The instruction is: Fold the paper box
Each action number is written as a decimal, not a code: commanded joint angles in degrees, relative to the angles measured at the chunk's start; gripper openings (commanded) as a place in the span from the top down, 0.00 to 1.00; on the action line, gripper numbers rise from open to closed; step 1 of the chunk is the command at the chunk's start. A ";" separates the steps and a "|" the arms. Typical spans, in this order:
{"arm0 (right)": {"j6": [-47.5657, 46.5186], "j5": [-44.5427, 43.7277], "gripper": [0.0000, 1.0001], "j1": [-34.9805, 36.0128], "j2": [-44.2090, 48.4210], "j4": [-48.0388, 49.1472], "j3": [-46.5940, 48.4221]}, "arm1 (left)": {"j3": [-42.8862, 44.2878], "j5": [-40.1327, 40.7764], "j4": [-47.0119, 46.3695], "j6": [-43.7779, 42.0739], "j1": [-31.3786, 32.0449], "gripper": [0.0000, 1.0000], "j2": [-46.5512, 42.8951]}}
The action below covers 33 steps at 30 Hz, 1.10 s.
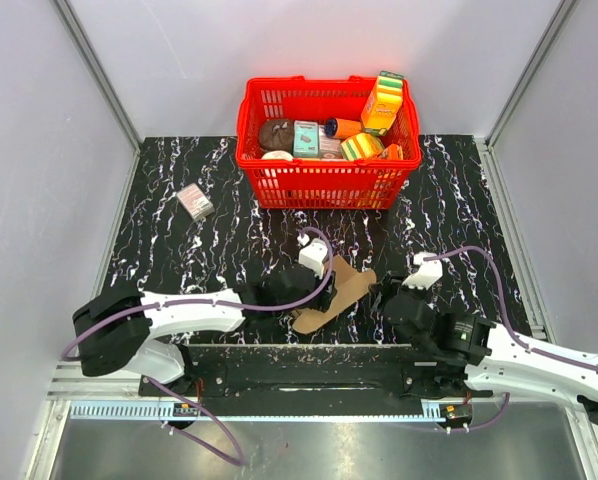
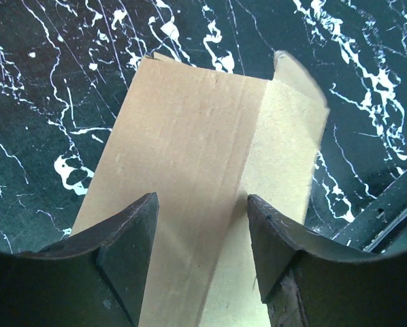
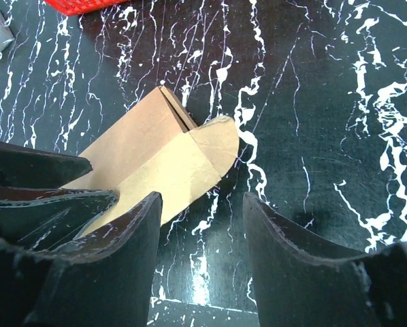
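The paper box [image 1: 347, 287] is a flat piece of brown kraft cardboard lying on the black marbled table between the two arms. In the left wrist view the paper box [image 2: 190, 136] shows one long crease and a lighter flap on its right side. My left gripper [image 2: 202, 204] hovers over it, open, its fingers straddling the crease without pinching anything. In the top view the left gripper [image 1: 317, 296] is over the box's near left part. My right gripper [image 3: 202, 204] is open over bare table, just right of the box's rounded flap [image 3: 214, 139]. The right gripper [image 1: 384, 292] holds nothing.
A red basket [image 1: 324, 185] with colourful printed packages stands at the back centre. A small pinkish-grey box [image 1: 195, 202] lies to its left. Grey walls close in the table on both sides. The left arm's fingers [image 3: 33, 170] show at the left of the right wrist view.
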<state>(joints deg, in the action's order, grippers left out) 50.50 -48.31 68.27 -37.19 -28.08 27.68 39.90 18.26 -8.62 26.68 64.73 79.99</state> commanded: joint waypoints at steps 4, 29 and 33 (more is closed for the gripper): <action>1.71 -1.17 0.43 0.46 1.59 -6.03 4.14 | -0.88 -3.58 -4.64 1.97 -0.13 0.41 3.33; -6.64 -1.96 0.26 0.37 -2.26 0.83 4.31 | 3.07 -0.34 1.58 -1.10 -0.13 0.42 -3.33; -7.26 -0.12 0.20 0.29 -8.76 1.09 7.12 | 5.10 2.47 4.75 -2.33 -0.13 0.41 -8.70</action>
<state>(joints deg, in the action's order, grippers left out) 45.04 -48.49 68.27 -41.01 -29.39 30.59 40.69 16.88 -5.50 26.44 64.73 77.32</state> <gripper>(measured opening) 0.779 0.588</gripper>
